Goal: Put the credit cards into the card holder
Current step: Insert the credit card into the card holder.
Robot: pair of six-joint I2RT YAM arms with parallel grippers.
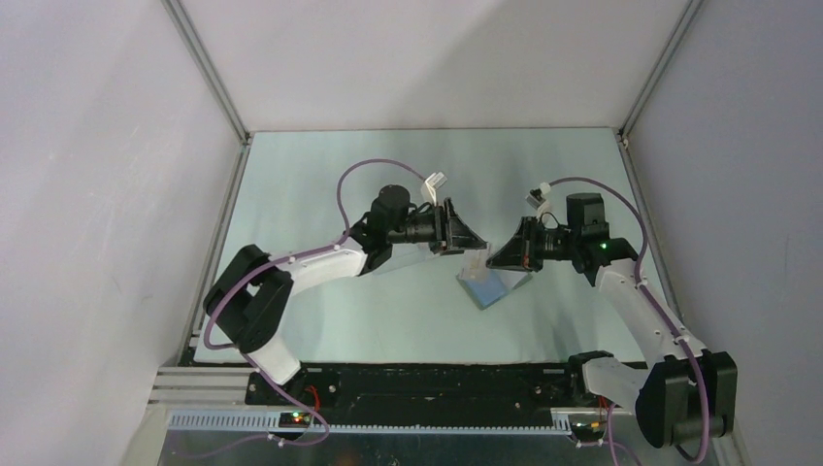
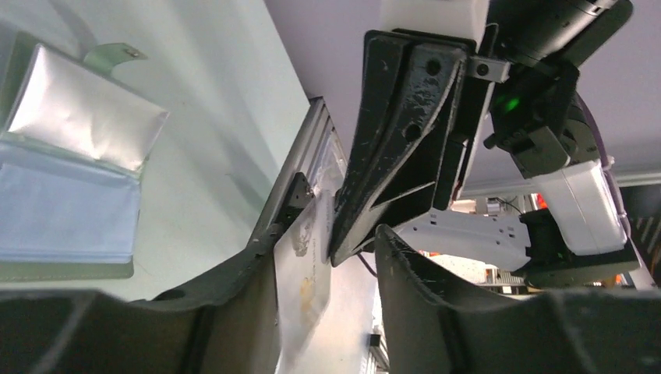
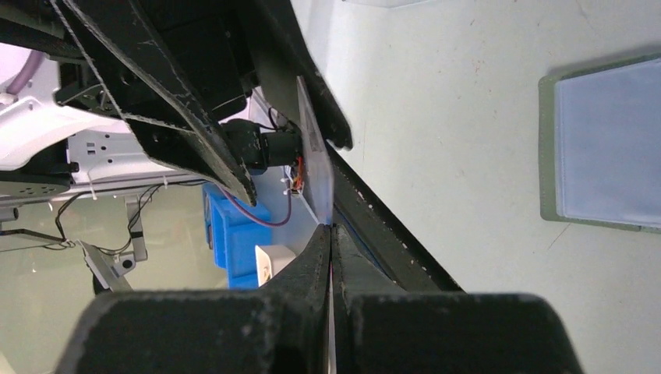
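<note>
The card holder (image 1: 485, 289) lies open on the table, its light-blue inside up; it also shows as the card holder (image 2: 70, 195) and the card holder (image 3: 608, 148). Above it, one pale credit card (image 1: 473, 260) hangs between the two grippers. My right gripper (image 1: 495, 257) is shut on one end of the credit card (image 3: 316, 164), seen edge-on at the fingertips. My left gripper (image 2: 337, 234) stands open around the other end; the credit card (image 2: 304, 273) lies against one finger, with a wide gap to the other.
White walls close the table in on three sides, with an aluminium rail (image 2: 300, 160) along the edge. A blue bin (image 3: 230, 234) shows beyond the table. Both arm bases sit at the near edge.
</note>
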